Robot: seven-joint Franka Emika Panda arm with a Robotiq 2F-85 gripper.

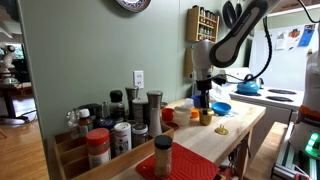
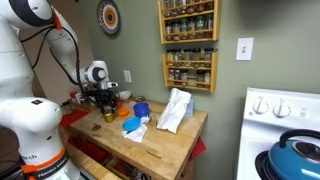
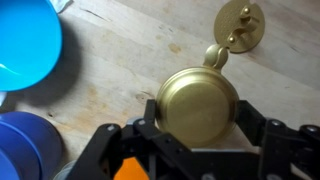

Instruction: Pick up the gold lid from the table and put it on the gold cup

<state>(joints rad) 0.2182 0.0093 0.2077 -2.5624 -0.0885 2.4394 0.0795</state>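
In the wrist view the gold cup [image 3: 197,103] is round and shiny, with a small knob-like handle on its far side. It sits between my gripper's [image 3: 198,112] two black fingers, which touch its left and right sides. The gold lid [image 3: 240,25], small and flat, lies apart on the wooden table to the upper right of the cup. In an exterior view the gripper [image 1: 204,108] is low over the table at the cup [image 1: 205,118], with the lid [image 1: 221,130] nearer the front edge. In the other exterior view the gripper [image 2: 107,108] partly hides the cup.
A blue bowl [image 3: 25,45] lies at the upper left, and a darker blue item [image 3: 25,145] at the lower left. An orange cup [image 1: 168,115], spice jars [image 1: 120,125] and a white cloth [image 2: 175,110] also stand on the wooden table [image 1: 235,135]. A stove with a blue kettle [image 2: 295,160] is beside it.
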